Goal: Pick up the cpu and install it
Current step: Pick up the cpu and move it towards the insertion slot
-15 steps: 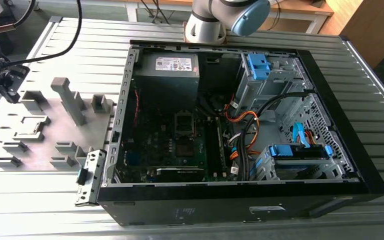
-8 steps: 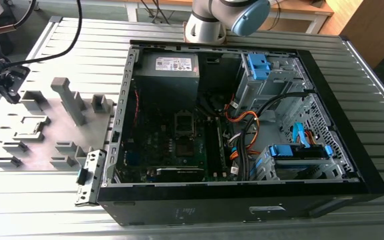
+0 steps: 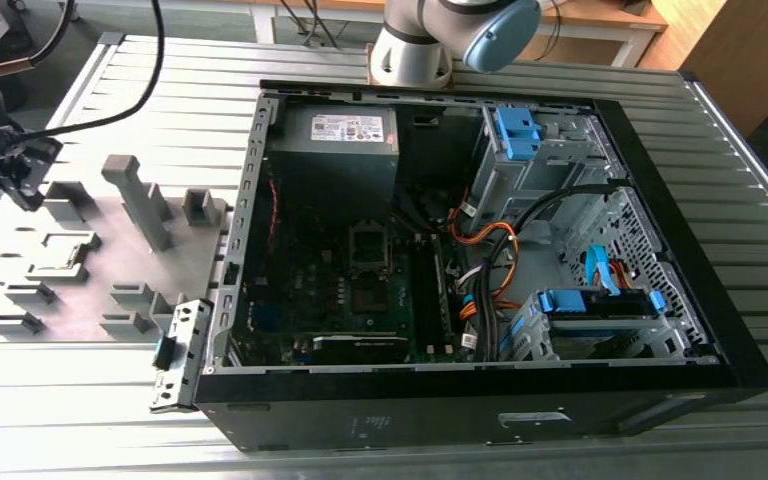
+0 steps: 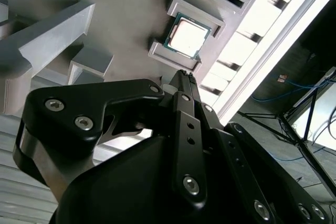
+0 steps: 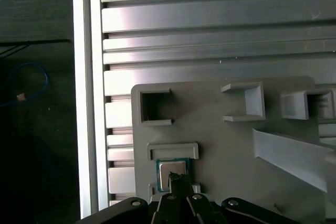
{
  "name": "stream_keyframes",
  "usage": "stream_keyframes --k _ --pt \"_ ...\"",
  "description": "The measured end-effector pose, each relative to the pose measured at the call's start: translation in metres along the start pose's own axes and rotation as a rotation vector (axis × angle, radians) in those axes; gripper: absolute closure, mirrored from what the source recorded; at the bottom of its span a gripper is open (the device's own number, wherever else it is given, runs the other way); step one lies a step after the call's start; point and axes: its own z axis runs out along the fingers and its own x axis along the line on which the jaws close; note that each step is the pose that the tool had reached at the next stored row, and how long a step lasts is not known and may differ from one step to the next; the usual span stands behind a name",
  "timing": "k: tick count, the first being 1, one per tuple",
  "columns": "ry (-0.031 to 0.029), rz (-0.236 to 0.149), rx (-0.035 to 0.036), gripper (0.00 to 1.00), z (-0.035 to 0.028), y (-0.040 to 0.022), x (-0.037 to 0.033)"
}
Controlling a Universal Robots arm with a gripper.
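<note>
The cpu (image 4: 186,36) is a small square chip with a pale metallic face and a green edge. It lies flat in a grey holder on the fixture plate (image 5: 226,145), and the first wrist view has the cpu (image 5: 171,170) just ahead of the fingertips. My gripper (image 4: 183,74) hangs a little above the chip, its two thin black fingers shut together with nothing between them. In the exterior view the gripper (image 3: 20,185) is at the far left, over the fixture plate (image 3: 91,290).
An open computer case (image 3: 651,200) lies on the slatted metal table (image 3: 758,170), with the motherboard's socket (image 3: 368,243) near its middle. Orange and black cables (image 3: 491,250) and blue drive bays sit at the exterior view's right. Tall grey fixture blocks (image 3: 137,195) stand beside the gripper.
</note>
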Motion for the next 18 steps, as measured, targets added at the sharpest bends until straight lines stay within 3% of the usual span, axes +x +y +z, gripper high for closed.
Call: stream_keyframes --k 3,18 --pt "-0.0018 0.000 -0.0044 0.89 0.0022 -0.0012 0.0002" --pt "-0.0007 -0.018 -0.0037 0.89 0.0199 -0.0085 -0.0007"
